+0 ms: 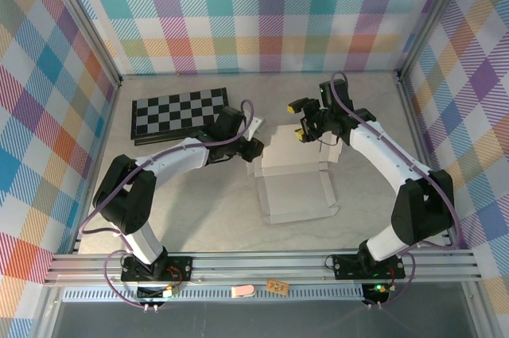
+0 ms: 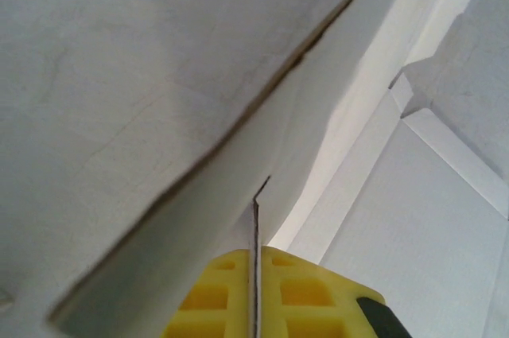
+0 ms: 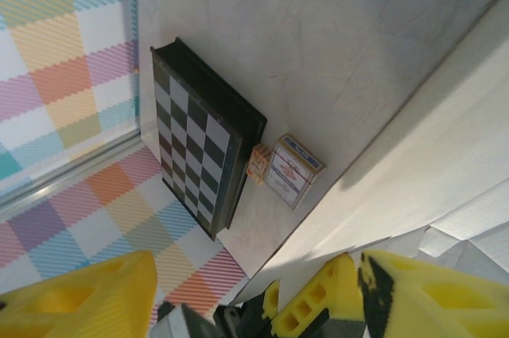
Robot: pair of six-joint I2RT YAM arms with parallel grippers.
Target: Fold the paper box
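the paper box point(image 1: 294, 191) lies spread open at mid-desk point(image 1: 199, 219), cream side up. the left end effector point(image 2: 256, 282) is clamped on its flap edge; the right end effector point(image 1: 298, 120) has its fingers apart above the box's far edge.

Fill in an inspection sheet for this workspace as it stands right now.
Surface: pale grey marbled table.
Job's things: paper box mid-table, cream side up, flaps partly raised.
Clutter: checkerboard at far left; small card pack beside it.
Grippers: left gripper shut on a paper box flap edge; right gripper open at the box's far edge.
Cables: purple cables run along both arms.
Surroundings: plaid walls; metal frame rail at the near edge.
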